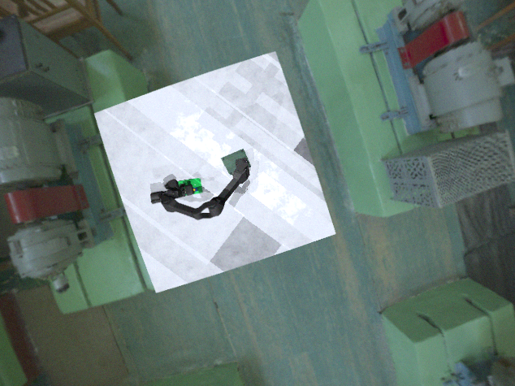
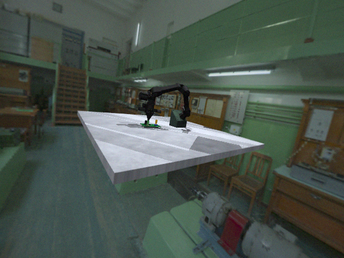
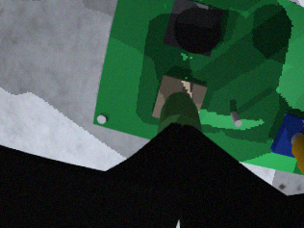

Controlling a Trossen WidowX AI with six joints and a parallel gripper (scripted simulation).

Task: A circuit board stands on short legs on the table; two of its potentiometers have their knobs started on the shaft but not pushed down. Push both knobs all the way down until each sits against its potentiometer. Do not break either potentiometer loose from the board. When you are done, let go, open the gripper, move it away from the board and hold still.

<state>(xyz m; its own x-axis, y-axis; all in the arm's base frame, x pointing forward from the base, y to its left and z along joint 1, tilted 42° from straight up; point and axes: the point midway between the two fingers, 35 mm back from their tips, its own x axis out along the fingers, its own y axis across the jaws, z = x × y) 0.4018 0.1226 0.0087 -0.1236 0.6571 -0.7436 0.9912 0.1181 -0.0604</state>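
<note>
The green circuit board (image 3: 134, 43) (image 1: 196, 184) (image 2: 150, 125) stands on the white table (image 1: 171, 252) (image 2: 143, 151). In the wrist view a black knob (image 3: 196, 30) sits on a dark potentiometer at the board's far side. A dark green knob (image 3: 178, 111) stands on a tan potentiometer (image 3: 166, 90), right under my fingertips. A blue potentiometer (image 3: 286, 135) with an orange knob (image 3: 298, 145) (image 2: 155, 121) is at the right edge. My gripper (image 3: 178, 135) (image 1: 185, 189) (image 2: 148, 120) is shut, points straight down and its tips rest on top of the dark green knob, holding nothing.
The arm's dark base block (image 1: 235, 161) (image 2: 176, 118) stands on the table to the right of the board. The table's edges are far from the board on all sides. A small metal pin (image 3: 237, 121) sticks up from the board near the blue potentiometer.
</note>
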